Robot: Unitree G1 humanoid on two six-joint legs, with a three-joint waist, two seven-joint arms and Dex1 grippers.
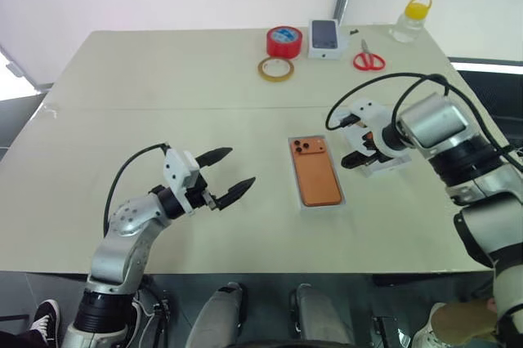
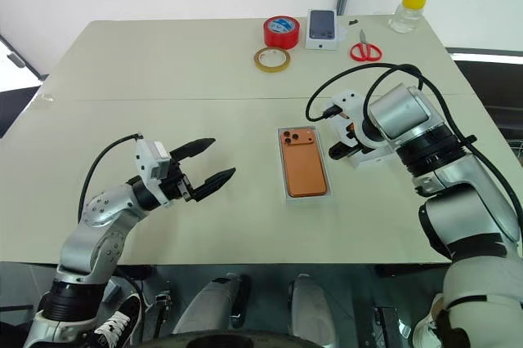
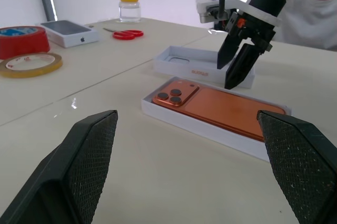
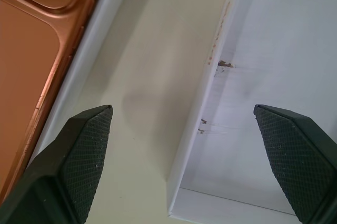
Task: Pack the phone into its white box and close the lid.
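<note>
The phone (image 1: 315, 172) lies seated in the white box (image 3: 158, 107). Just beside it, the right hand (image 1: 360, 149) hovers spread over the lid (image 4: 274, 87). Risk: a wall-edge grip tilting the lid. Left hand (image 1: 231, 176) spread, idle.

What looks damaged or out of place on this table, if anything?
One small thing: the lid has brownish specks and marks along its near wall, seen in the right wrist view. Otherwise nothing stands out. The phone lies flat in the white box, camera side up, and the lid sits open side up beside it.
</note>
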